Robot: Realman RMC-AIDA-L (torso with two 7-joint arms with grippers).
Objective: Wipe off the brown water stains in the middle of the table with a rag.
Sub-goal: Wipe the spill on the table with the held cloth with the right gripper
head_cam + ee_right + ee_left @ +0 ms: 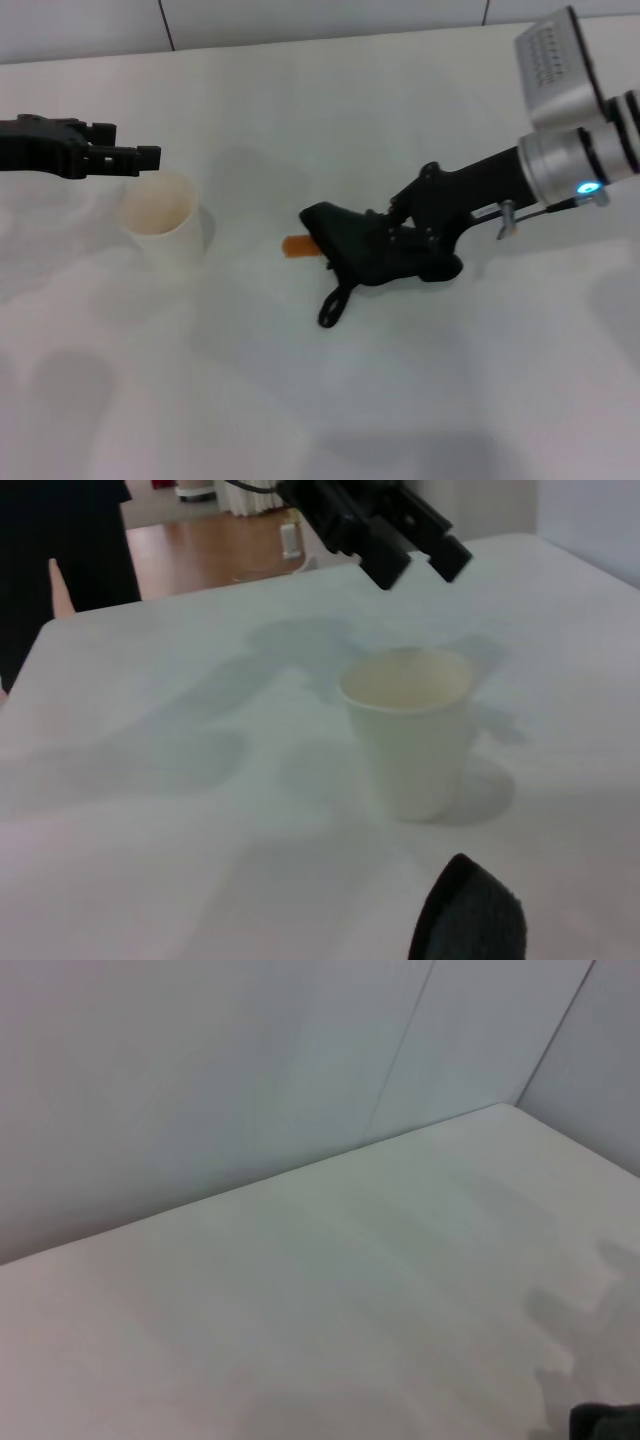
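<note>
The brown water stain (297,245) is a small orange-brown blot in the middle of the white table (320,400). The black rag (365,255) is bunched above the table with its left tip over the stain's right end, and its loop tag (335,305) trails toward the front. My right gripper (398,238) is shut on the rag, holding it up from the right. In the right wrist view only a corner of the rag (468,920) shows. My left gripper (135,157) hovers open at the far left, just above the cup, also visible as the left gripper (418,562).
A white plastic cup (158,215) stands upright left of the stain, also seen as the cup (410,730) in the right wrist view. The table's back edge meets a pale wall (250,1060). A person's dark legs (60,540) stand beyond the table's left end.
</note>
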